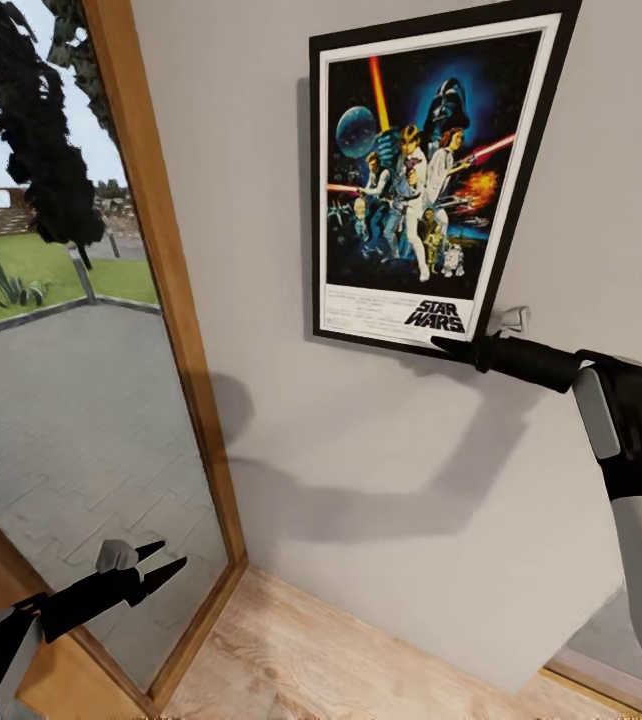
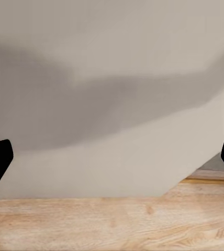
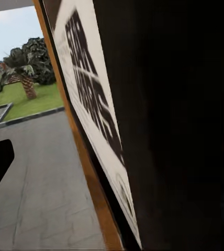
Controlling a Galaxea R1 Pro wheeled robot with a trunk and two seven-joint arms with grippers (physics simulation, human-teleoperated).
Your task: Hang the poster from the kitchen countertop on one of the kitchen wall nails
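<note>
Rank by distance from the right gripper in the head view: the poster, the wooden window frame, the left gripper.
1. poster, touching the right gripper at its bottom edge.
2. wooden window frame, left of the poster.
3. left gripper, low at far left.

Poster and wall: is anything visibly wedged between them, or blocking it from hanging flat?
The right gripper keeps it from hanging flat. The poster is just in front of the grey wall, beside the wooden window frame. The right gripper is at its bottom edge. A nail cannot be made out. The left gripper hangs low, open, well away.
</note>
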